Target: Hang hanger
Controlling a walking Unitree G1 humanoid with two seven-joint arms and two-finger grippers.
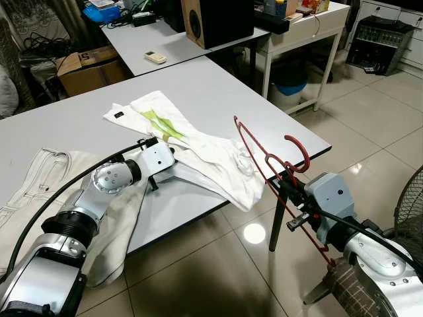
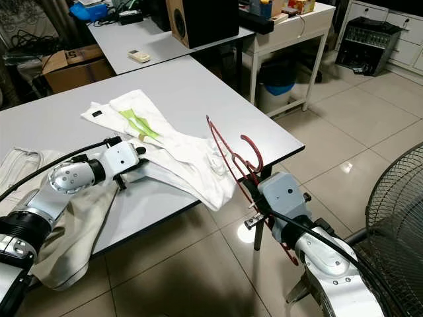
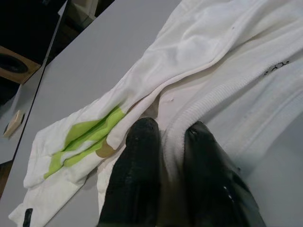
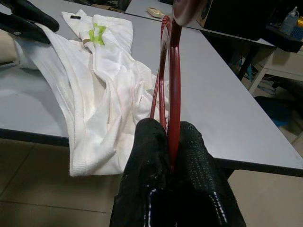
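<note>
Location: a home workroom or office. Indicators: grey worktop (image 1: 218, 92), second desk with loudspeaker (image 1: 215, 20) and remote control (image 1: 155, 57), cardboard box (image 1: 89, 69), glossy tiled floor (image 1: 370, 125), standing fan (image 2: 396, 218).

floor: glossy beige tiles (image 1: 370, 125) | grey tables (image 1: 218, 86) | fan (image 2: 396, 218) | cardboard box (image 1: 89, 69)

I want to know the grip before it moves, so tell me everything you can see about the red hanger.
The red hanger is a thin dark-red frame, glossy like coated wire or plastic, with a curved hook at its upper end. The right gripper is shut on its frame, both black fingers pinching the rods. It is held tilted in the air beside the grey table edge, its upper part over the white garment that drapes off that edge. Whether it touches the cloth cannot be told.
</note>
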